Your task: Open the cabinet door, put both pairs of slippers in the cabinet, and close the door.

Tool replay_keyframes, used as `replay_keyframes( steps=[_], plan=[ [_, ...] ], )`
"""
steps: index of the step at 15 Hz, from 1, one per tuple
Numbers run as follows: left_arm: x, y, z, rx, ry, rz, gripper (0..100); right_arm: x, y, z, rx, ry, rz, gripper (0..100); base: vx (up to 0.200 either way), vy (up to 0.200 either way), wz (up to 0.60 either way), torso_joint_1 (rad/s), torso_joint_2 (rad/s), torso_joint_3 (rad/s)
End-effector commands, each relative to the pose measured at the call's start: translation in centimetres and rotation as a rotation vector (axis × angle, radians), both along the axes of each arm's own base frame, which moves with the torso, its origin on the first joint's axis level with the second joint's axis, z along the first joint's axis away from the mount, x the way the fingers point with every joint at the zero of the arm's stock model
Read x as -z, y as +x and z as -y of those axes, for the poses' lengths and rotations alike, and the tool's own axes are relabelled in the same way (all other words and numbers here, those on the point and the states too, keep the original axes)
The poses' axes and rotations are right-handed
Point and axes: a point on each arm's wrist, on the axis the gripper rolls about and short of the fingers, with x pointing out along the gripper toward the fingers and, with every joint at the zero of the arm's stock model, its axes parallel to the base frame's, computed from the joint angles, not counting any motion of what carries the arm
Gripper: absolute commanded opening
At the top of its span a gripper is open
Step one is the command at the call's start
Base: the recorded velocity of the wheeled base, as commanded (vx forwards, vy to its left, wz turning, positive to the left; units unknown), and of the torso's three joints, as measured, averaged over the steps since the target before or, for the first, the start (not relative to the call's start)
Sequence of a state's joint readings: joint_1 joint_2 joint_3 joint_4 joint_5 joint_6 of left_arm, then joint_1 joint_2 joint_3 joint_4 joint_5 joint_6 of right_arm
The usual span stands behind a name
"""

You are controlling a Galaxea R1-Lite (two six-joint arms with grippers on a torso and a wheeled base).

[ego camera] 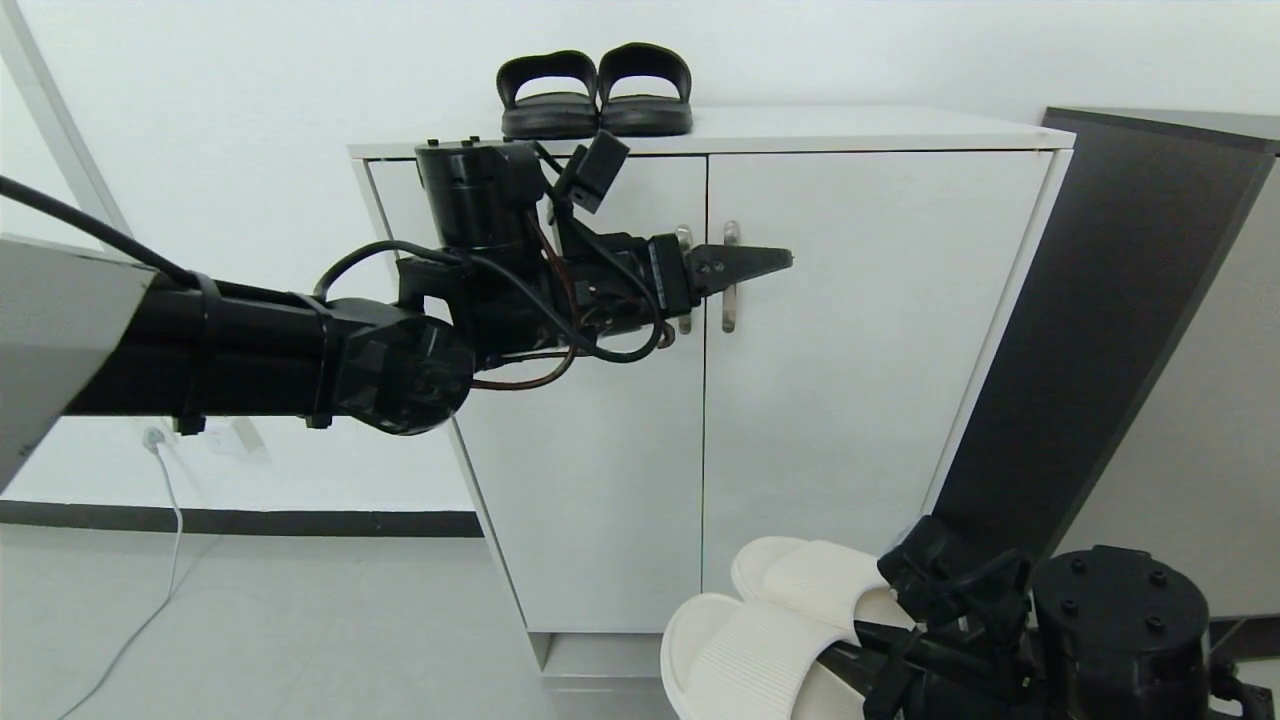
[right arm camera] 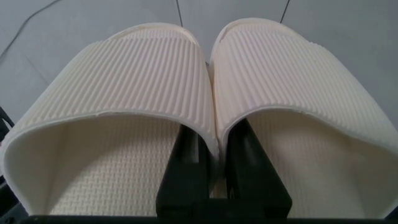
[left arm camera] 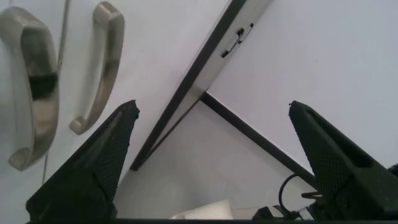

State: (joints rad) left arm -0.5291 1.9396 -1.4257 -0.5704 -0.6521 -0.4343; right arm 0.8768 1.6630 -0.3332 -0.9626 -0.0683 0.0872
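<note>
White slippers (ego camera: 760, 630) in right hand (right arm camera: 214, 162), cabinet (ego camera: 850, 350) shut

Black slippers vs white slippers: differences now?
The black slippers rest on the cabinet top; the white slippers hang low before its doors. The black slippers are free; the white slippers are clamped in the right gripper. White straps are ribbed, black ones look smooth. Both pairs lie side by side.

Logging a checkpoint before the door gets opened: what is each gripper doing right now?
Left gripper: open, holding nothing, by the cabinet handles.
Right gripper: shut on the white slippers.
</note>
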Motion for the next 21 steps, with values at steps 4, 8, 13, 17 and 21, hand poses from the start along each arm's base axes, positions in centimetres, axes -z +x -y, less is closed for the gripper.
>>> replay_keyframes(
  steps=[4, 8, 13, 17, 21],
  plan=[
    [0.0, 0.6, -0.4, -0.063, -0.004, 0.006, 100, 0.3, -0.1, 0.1, -0.012, -0.026, 0.006, 0, 0.0, 0.0, 0.0, 0.0, 0.0, 0.0],
    [0.0, 1.1, -0.1, -0.118, -0.007, 0.007, 100, 0.4, -0.2, 0.2, -0.013, -0.027, 0.005, 0, 0.0, 0.0, 0.0, 0.0, 0.0, 0.0],
    [0.6, 2.5, 0.7, -0.157, -0.004, 0.002, 100, 0.4, -0.1, 0.1, -0.015, -0.025, 0.006, 0, 0.0, 0.0, 0.0, 0.0, 0.0, 0.0],
    [1.2, 2.8, 1.1, -0.151, 0.001, -0.006, 100, 0.6, -0.1, 0.0, -0.015, -0.032, 0.0, 0, 0.0, 0.0, 0.0, 0.0, 0.0, 0.0],
    [0.8, 2.9, 1.4, -0.146, -0.006, 0.007, 100, 0.6, 0.0, 0.0, -0.015, -0.033, -0.001, 0, 0.0, 0.0, 0.0, 0.0, 0.0, 0.0]
  ],
)
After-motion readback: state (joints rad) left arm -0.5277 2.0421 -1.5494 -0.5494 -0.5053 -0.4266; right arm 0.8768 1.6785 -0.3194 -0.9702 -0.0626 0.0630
